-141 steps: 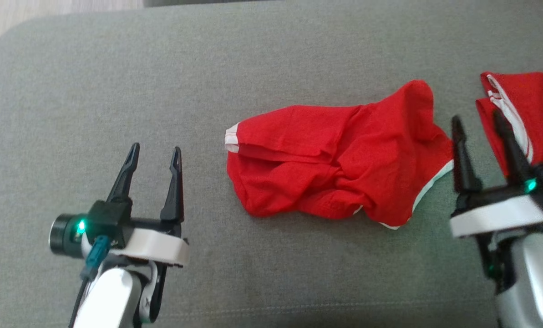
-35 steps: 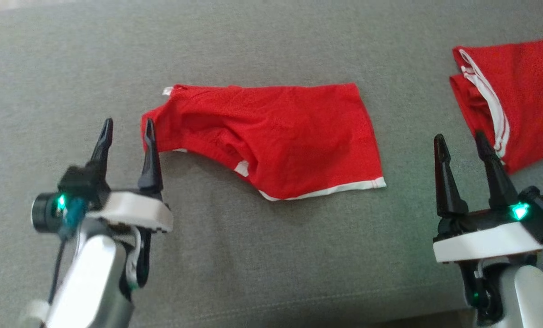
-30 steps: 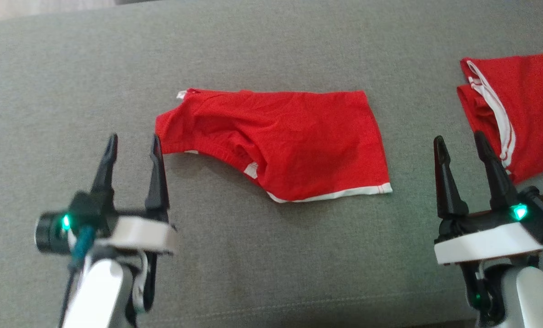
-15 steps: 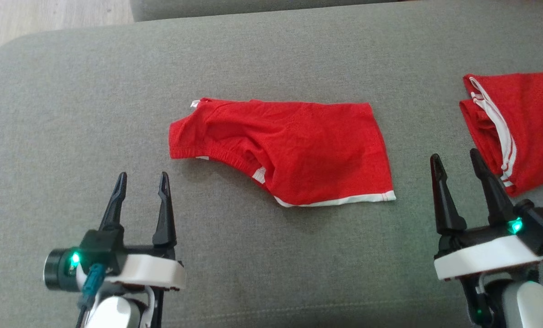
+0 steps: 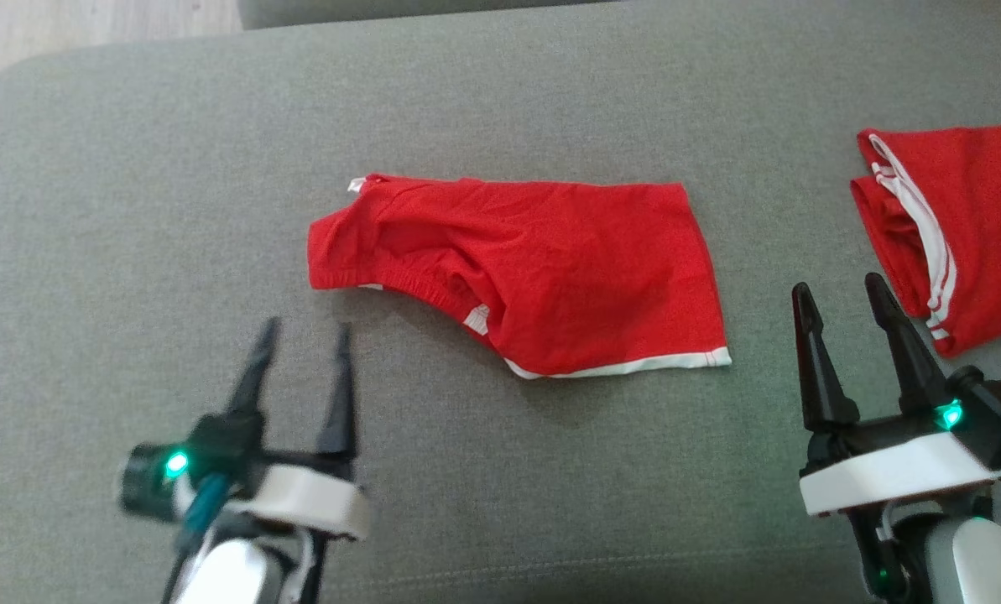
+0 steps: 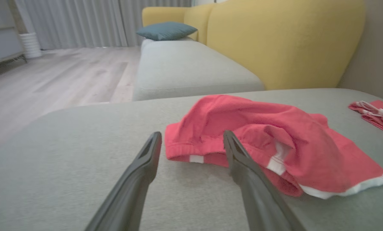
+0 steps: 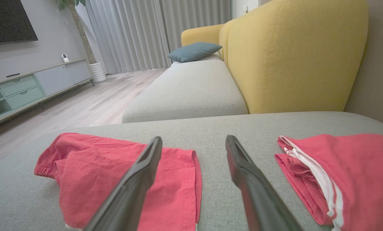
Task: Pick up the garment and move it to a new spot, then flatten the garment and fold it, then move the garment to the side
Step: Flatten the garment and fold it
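Garment (image 5: 517,277): red shorts, mid grey seat (image 5: 500,101), touched by neither claw; far edge straight, near left part bunched.
Step (judged): flattening; fold not yet begun.
Method: pinch elastic waistband (image 6: 191,154) with left claw (image 5: 307,327) and white hem (image 5: 634,366) corner with right claw (image 5: 836,285); draw apart low over seat, gently, to avoid dragging the whole piece.
Left claw: spread, empty, just short of waistband.
Right claw: spread, empty, near gap between garment and second red garment (image 5: 961,218).
Room: pale wood floor (image 6: 59,73), grey curtains (image 7: 130,35).
Yellow sofa (image 7: 294,54): beyond seat; blue pillow (image 7: 194,51) on it.
Seat fabric: woven, soft; likely to grip cloth.
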Robot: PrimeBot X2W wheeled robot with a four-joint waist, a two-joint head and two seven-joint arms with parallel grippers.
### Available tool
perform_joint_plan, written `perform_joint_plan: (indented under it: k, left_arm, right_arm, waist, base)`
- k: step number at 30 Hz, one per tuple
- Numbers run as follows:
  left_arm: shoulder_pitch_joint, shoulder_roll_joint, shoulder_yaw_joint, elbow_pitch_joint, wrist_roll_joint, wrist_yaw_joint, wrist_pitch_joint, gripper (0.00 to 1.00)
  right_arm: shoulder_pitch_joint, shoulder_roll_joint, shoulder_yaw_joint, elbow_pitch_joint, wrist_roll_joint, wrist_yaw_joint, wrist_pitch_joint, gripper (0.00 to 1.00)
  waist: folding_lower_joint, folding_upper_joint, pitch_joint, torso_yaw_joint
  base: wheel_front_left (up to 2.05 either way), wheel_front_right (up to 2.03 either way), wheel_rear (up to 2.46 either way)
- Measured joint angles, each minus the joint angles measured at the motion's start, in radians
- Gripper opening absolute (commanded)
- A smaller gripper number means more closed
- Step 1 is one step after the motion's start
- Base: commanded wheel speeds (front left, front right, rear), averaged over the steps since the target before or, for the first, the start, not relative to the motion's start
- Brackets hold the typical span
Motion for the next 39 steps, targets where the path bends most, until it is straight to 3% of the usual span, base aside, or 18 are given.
perform_joint_plan:
  k: [9, 16, 25, 26, 27, 28, 35, 39]
  left_arm:
    - [-0.169, -0.079, -0.103, 0.158, -0.112, -0.161, 0.181, 1.0]
    - [-0.234, -0.104, -0.102, 0.272, -0.206, -0.208, 0.241, 1.0]
    - [-0.277, -0.13, -0.089, 0.346, -0.328, -0.253, 0.233, 1.0]
    - [-0.278, -0.132, -0.089, 0.353, -0.332, -0.26, 0.227, 0.9]
    - [-0.278, -0.132, -0.089, 0.359, -0.347, -0.271, 0.225, 0.41]
    - [-0.278, -0.132, -0.089, 0.363, -0.364, -0.282, 0.221, 0.0]
    - [-0.306, -0.131, -0.092, 0.369, -0.352, -0.285, 0.163, 0.0]
    - [-0.298, -0.113, -0.088, 0.324, -0.342, -0.258, 0.155, 0.0]
  right_arm:
    - [-0.006, 0.0, 0.015, 0.0, 0.002, 0.0, 0.0, 1.0]
    - [-0.025, 0.0, 0.017, 0.005, 0.01, 0.0, -0.003, 1.0]
    - [-0.031, 0.003, 0.016, 0.017, 0.014, 0.0, -0.021, 1.0]
    - [-0.033, 0.004, 0.016, 0.018, 0.014, 0.0, -0.023, 1.0]
    - [-0.035, 0.004, 0.015, 0.018, 0.014, 0.0, -0.024, 1.0]
    - [-0.038, 0.004, 0.015, 0.019, 0.014, 0.0, -0.024, 1.0]
    - [-0.047, 0.007, 0.004, 0.023, 0.014, 0.0, -0.024, 1.0]
    - [-0.045, 0.011, -0.003, 0.028, 0.018, 0.0, -0.024, 1.0]
  waist:
    - [0.0, 0.0, 0.048, -0.021]
    - [0.0, 0.0, 0.085, -0.05]
    - [0.0, 0.0, 0.119, -0.071]
    - [0.0, 0.0, 0.12, -0.071]
    - [0.0, 0.0, 0.12, -0.071]
    - [0.0, 0.0, 0.121, -0.07]
    - [0.0, 0.0, 0.116, -0.057]
    - [0.0, 0.0, 0.102, -0.044]
  base:
    - [0.0, 0.0, 0.0]
    - [0.0, 0.0, 0.0]
    - [0.0, 0.0, 0.0]
    - [0.0, 0.0, 0.0]
    - [0.0, 0.0, 0.0]
    - [0.0, 0.0, 0.0]
    - [0.0, 0.0, 0.0]
    - [0.0, 0.0, 0.0]
